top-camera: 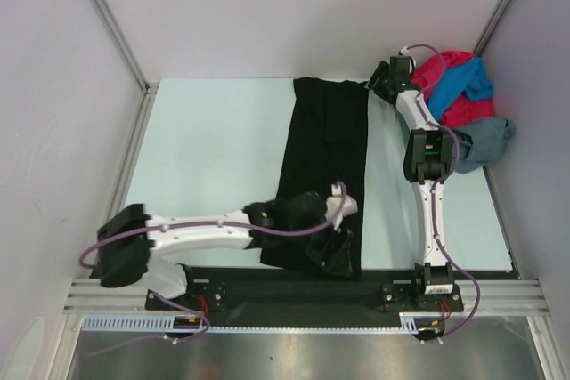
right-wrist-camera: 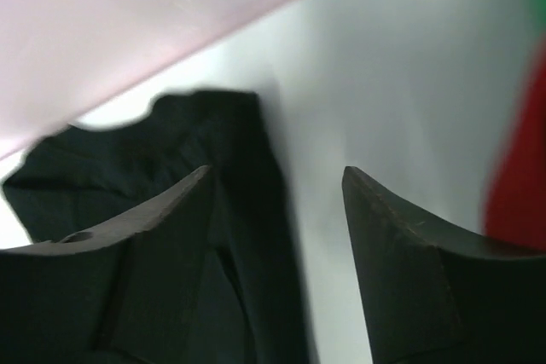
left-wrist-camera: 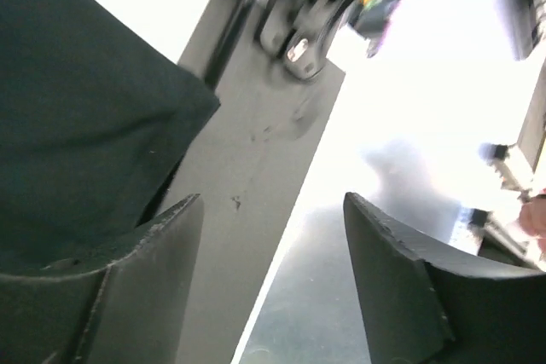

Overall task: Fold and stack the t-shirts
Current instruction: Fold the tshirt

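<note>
Left hand (left-wrist-camera: 273, 198), spread, near pale table's (top-camera: 214, 157) edge; white walls (top-camera: 267, 6).

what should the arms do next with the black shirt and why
Probably bring the right gripper onto the far edge of the black t-shirt and close, to fold it nearward: the shirt lies as a long narrow strip, and this gripper and the left gripper both stand open, holding nothing.

Site: a robotics laboratory cell. White panel walls (top-camera: 294, 6) in aluminium framing (top-camera: 109, 20) enclose a pale table (top-camera: 214, 149). The left arm (top-camera: 200, 233) and right arm (top-camera: 434, 211) stand on a black base plate (top-camera: 303, 289).
</note>
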Motion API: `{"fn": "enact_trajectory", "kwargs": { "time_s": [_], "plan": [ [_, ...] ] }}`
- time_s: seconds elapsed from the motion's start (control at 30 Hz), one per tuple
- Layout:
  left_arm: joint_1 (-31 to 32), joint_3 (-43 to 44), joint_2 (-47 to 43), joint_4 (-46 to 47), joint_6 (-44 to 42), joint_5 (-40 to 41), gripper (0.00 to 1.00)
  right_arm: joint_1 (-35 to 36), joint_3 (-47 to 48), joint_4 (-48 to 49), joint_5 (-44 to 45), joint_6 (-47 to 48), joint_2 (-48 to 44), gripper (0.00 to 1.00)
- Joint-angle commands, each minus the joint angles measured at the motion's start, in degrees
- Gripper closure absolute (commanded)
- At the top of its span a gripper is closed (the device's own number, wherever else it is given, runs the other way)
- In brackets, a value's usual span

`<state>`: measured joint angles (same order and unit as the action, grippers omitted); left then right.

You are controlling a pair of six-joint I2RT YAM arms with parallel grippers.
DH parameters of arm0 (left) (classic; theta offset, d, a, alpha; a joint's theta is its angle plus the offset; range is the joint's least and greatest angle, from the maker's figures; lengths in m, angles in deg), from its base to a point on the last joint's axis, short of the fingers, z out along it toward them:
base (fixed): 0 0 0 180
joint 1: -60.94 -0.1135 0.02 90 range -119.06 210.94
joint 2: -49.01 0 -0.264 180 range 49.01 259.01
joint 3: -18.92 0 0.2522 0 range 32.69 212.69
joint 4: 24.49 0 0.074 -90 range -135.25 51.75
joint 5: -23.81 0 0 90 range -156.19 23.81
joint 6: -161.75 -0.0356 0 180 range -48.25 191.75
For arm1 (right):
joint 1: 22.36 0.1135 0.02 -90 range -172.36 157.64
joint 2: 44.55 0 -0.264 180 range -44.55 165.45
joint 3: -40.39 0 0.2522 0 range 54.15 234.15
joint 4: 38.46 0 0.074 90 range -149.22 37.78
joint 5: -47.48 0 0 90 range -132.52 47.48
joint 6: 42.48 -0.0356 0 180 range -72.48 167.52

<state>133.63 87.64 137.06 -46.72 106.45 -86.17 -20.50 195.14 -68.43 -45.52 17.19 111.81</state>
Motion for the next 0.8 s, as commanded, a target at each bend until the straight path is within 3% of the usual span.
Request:
{"fn": "enact_trajectory", "kwargs": {
  "time_s": [0.0, 0.1, 0.2, 0.33, 0.47, 0.57, 0.77],
  "plan": [
    [-6.5, -0.2, -10.6, -4.9, -4.7, 2.3, 0.27, -0.4, -1.9, -10.3, 6.2, 6.4, -10.2, 0.30],
    [-14.8, 0.3, -17.3, -9.2, -7.8, 5.5, 0.16, 0.1, -6.0, -12.0, 8.1, 8.4, -15.3, 0.28],
    [-24.1, 0.9, -22.3, -11.7, -10.7, 5.4, 0.16, 1.5, -8.6, -15.9, 9.2, 9.1, -18.8, 0.27],
    [-33.2, -0.5, -26.1, -14.7, -13.5, 5.7, 0.16, 4.9, -19.1, -17.8, 9.7, 8.9, -31.1, 0.27],
    [-41.2, -5.8, -27.4, -16.3, -10.2, 5.3, 0.17, 9.0, -45.2, -12.6, 7.6, 7.0, -46.8, 0.27],
    [-44.1, -11.1, -27.7, -15.0, -7.9, 4.5, 0.21, 13.0, -57.4, -11.0, 5.2, 6.0, -57.9, 0.27],
    [-44.6, -22.3, -26.7, -7.3, -3.8, 2.7, 0.29, 18.5, -83.3, -11.3, -4.1, 3.3, -75.9, 0.28]
  ]
}}
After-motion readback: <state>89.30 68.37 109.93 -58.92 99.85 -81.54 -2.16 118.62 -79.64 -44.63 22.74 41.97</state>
